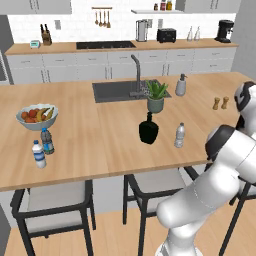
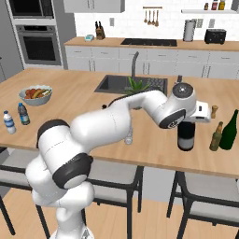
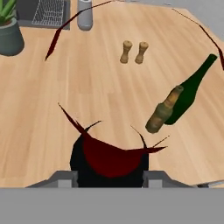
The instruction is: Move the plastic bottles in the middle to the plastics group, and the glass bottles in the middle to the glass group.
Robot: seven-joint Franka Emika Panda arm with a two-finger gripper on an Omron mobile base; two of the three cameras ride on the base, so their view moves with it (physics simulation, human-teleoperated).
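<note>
- A white kitchen is surrounding a long wooden island counter [image 1: 100, 145]; its top is looking smooth, level and hard, and a potted plant [image 1: 155, 97] is standing beside the sink.
- The wine bottle [image 2: 186, 137] is standing upright well to the robot's right of the plant, near the counter's front edge, just beside the glass group's brown bottle [image 2: 216, 136] and green bottle [image 2: 229, 130].
- The gripper [image 3: 109, 176] is gripping the wine bottle, with one finger on each side of the dark body below the red foil.
- Being glass, it is likely feeling heavy, stiff, slick and breakable; gripping the body is steadier than taking the thin neck.
- The squat black bottle [image 1: 148, 131] is waiting just in front of the plant, and the clear water bottle [image 1: 179, 136] is standing near it.
</note>
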